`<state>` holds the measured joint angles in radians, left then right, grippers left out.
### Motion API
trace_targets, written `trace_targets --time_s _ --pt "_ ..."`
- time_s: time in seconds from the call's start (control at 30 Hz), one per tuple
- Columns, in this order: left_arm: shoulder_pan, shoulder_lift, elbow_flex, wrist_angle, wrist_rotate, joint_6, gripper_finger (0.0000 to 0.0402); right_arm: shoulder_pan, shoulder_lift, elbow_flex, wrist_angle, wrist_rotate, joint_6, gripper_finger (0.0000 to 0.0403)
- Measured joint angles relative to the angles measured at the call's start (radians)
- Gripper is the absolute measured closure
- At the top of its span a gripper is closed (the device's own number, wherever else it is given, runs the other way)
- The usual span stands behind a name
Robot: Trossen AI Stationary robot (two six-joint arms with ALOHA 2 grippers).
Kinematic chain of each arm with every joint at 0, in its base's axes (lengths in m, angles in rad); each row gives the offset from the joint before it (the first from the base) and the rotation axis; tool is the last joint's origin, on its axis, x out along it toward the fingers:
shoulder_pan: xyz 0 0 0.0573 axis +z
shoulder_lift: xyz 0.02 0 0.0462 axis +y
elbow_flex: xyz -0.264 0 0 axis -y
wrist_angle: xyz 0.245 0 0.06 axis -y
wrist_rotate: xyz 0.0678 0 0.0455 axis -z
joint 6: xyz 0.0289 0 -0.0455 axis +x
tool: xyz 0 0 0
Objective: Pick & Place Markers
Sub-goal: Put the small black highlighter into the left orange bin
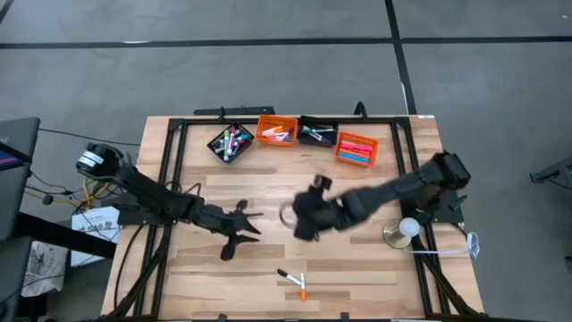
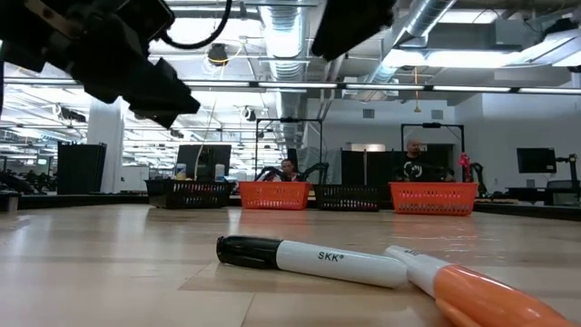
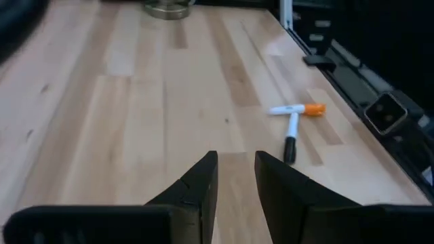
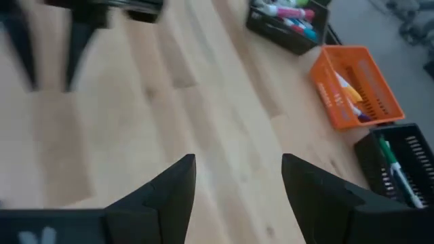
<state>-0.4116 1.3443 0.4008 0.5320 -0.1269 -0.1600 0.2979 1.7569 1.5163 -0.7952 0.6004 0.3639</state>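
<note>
Two markers lie flat on the table near its near edge and touch at one end: a white one with a black cap and one with an orange cap. More markers fill four small bins at the far edge. My left gripper hovers open, left of centre and above bare wood, with the two markers ahead of it. My right gripper hovers open over the table's middle. Neither holds anything.
Along the far edge stand a black bin, an orange bin, a black bin and an orange bin. A white round lamp-like object stands by the right rail. Dark frame rails run along both table sides.
</note>
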Motion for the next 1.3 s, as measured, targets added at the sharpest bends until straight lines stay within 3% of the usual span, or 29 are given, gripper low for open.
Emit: trace_targets --time_s 0.37,0.73,1.1,1.3 --pt "-0.095 0.295 0.239 0.005 -0.02 0.1 0.0303 0.278 -0.004 -0.017 -0.244 0.199 0.361 0.0201" --pt "-0.14 0.546 0.442 0.009 -0.028 0.104 0.0303 0.508 -0.003 -0.017 -0.384 0.273 0.638 0.0214" --pt "-0.157 0.648 0.515 0.01 -0.028 0.088 0.0302 0.621 -0.002 -0.017 -0.406 0.293 0.766 0.023" --pt "-0.157 0.666 0.531 0.008 -0.026 0.083 0.0277 0.63 -0.002 -0.017 -0.397 0.293 0.774 0.0232"
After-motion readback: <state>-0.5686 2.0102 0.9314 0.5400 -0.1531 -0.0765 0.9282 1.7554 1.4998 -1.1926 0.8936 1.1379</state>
